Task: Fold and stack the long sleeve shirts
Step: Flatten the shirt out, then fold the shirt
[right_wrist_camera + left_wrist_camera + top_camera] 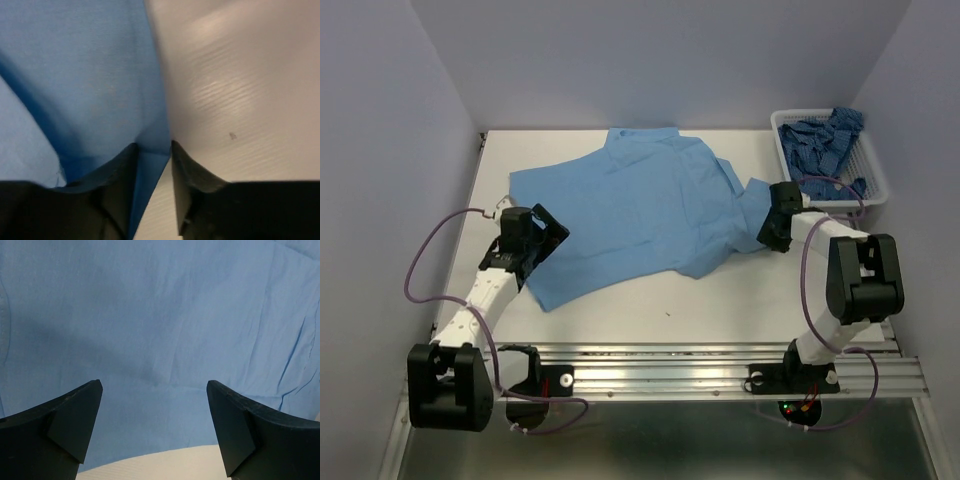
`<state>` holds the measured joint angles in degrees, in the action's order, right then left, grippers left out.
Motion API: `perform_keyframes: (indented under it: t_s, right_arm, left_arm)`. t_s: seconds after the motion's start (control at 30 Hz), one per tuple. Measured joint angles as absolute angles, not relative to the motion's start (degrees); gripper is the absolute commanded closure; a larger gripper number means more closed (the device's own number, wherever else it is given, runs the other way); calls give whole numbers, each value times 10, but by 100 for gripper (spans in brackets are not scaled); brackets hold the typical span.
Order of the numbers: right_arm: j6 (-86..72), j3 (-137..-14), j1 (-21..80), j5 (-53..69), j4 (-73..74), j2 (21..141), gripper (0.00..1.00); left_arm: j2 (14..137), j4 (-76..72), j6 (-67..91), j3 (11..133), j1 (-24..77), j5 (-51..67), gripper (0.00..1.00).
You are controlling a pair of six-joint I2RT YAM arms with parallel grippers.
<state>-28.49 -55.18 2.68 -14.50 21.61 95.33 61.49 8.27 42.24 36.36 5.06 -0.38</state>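
The light sky-blue long sleeve shirt (630, 210) lies spread across the middle of the table. A darker patterned blue shirt (825, 140) is bunched in the white basket. My left gripper (552, 240) hovers open over the spread shirt's left hem. In the left wrist view, cloth (160, 315) fills the frame and nothing sits between the gripper's (154, 385) wide fingers. My right gripper (765, 225) is at the shirt's right sleeve end. In the right wrist view, the gripper (153, 145) has narrowed its jaws onto a fold of the blue edge (90, 75).
The white mesh basket (875, 175) stands at the back right corner, close behind the right arm. Bare white table (235, 75) shows to the right of the sleeve and along the front edge (165, 462). Walls enclose the table on three sides.
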Motion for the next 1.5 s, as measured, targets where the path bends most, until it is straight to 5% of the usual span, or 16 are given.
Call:
perform_keyframes:
  t_s: [0.13,0.57,0.87,1.13,1.23,1.37,1.5]
  right_arm:
    - [-280,-542,26,-103,191,957,99]
    - [-258,-553,23,3,393,740,99]
    - [-273,-700,23,281,525,685,96]
    - [-315,-728,23,388,490,768,99]
    - [-320,-714,23,378,431,821,99]
    - [-298,-719,23,335,365,903,86]
    - [-256,-768,23,246,352,981,87]
  left_arm:
    - [658,39,421,364,57,-3,1]
    - [774,-60,415,364,87,0,1]
    - [825,-82,409,362,89,0,1]
    - [823,-82,410,360,89,-7,1]
    - [813,-81,412,352,89,-11,1]
    - [783,-64,416,342,90,-14,1]
    - [732,-43,421,342,90,-18,1]
